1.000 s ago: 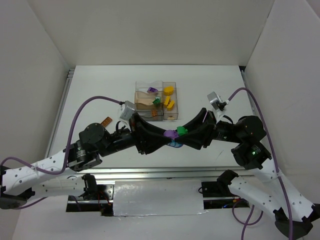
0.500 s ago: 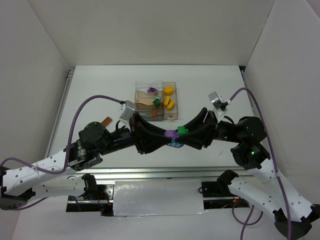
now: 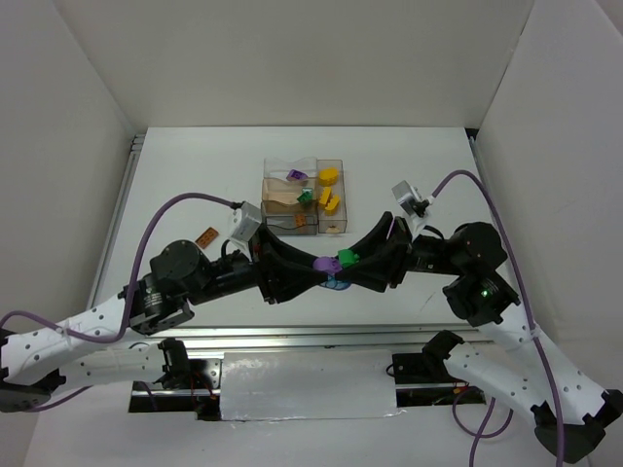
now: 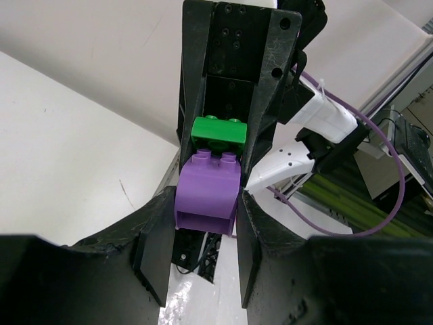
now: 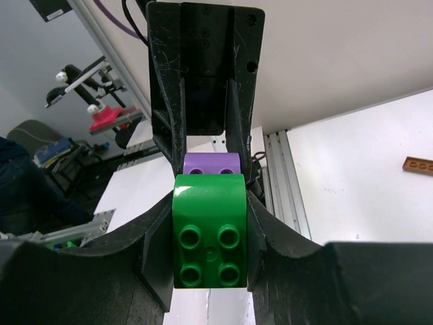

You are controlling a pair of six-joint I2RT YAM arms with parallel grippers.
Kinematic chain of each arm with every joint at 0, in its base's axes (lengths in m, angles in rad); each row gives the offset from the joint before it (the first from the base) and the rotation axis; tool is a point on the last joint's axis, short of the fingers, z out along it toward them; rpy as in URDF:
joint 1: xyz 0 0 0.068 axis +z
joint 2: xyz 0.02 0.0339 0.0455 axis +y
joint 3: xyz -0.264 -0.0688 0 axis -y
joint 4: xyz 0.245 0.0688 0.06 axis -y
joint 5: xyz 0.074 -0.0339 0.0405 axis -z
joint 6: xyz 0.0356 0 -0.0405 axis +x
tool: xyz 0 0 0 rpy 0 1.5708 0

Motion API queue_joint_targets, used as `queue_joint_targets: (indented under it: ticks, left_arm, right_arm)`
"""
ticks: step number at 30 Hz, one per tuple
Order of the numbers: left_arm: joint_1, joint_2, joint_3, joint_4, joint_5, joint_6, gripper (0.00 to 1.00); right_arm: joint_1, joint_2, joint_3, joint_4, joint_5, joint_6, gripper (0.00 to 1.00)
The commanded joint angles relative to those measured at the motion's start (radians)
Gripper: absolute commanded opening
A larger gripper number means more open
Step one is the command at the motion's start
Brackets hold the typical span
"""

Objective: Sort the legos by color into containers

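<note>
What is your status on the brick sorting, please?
Left tool shut on rounded purple plastic brick. Right tool shut on green plastic brick joined to it. Clear plastic bins beyond.

light: bright, even, from overhead | shadows: faint and soft on the white table point(image 3: 195, 185) | glare: mild sheen on green brick point(image 5: 210, 230) | focus: purple brick point(image 4: 208, 193) crisp, background room soft | edges: wrist views wide-angle, stretched

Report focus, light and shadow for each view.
Top external view: even, soft light, no hard shadows on the white table. Left wrist view: purple plastic brick sharp, the background at far right soft. Right wrist view: green rounded plastic brick sharp, the room at left out of focus.
</note>
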Motion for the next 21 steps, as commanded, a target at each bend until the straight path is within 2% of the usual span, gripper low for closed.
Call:
queue_joint_targets:
  ticks: [1, 4, 9, 11, 14, 17, 19, 21]
  left_arm:
    - [0.006, -0.060, -0.016, 0.046, 0.057, 0.038, 0.00]
    - [0.008, -0.067, -0.032, 0.065, 0.081, 0.040, 0.00]
    - [0.011, -0.070, -0.039, 0.070, 0.091, 0.050, 0.00]
    - [0.011, -0.072, -0.044, 0.069, 0.086, 0.057, 0.00]
    - [0.015, -0.075, -0.049, 0.067, 0.069, 0.060, 0.00]
    - [0.027, -0.070, -0.050, 0.052, 0.039, 0.067, 0.00]
    - [0.037, -0.070, -0.049, 0.032, 0.026, 0.078, 0.00]
    - [0.049, -0.072, -0.049, 0.006, 0.008, 0.084, 0.00]
  right_arm:
    - [-0.006, 0.004, -0.008, 0.028, 0.010, -0.010, 0.11]
    - [-0.006, 0.010, -0.014, 0.071, -0.019, 0.017, 0.14]
    - [-0.006, 0.019, -0.002, 0.088, -0.063, 0.036, 0.14]
    - [-0.006, 0.019, 0.001, 0.078, -0.076, 0.030, 0.19]
    - [-0.006, 0.024, -0.005, 0.071, -0.080, 0.024, 0.21]
    - [-0.006, 0.036, -0.010, 0.041, -0.056, 0.001, 0.18]
    - [-0.008, 0.051, -0.008, 0.015, -0.025, -0.028, 0.10]
    - [-0.014, 0.064, -0.008, -0.021, 0.030, -0.052, 0.10]
